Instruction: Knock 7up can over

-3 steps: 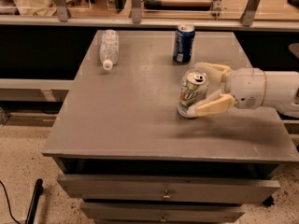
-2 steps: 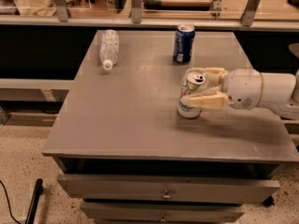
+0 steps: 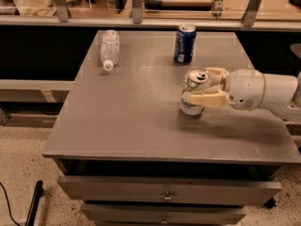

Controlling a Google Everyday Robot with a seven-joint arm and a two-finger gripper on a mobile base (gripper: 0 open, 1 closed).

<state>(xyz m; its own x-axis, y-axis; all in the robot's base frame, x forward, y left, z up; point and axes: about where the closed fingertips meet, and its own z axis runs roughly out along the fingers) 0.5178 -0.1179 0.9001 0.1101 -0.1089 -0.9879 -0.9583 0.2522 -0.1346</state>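
Pincer [image 3: 199, 85] closed in, grasping 7up can [image 3: 192, 83] on grey table [image 3: 131, 107]; speckled floor [image 3: 26, 166].

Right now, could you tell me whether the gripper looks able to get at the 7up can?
Yes, apparently: the gripper has its fingers closed around the 7up can, with nothing between; the blue can stands apart.

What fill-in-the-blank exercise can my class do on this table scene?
The gripper, shut on the 7up can, extends in from the picture's ___ edge.
The plastic bottle lies on its ___.
The table holds ___ cans.
Missing words: right; side; two.
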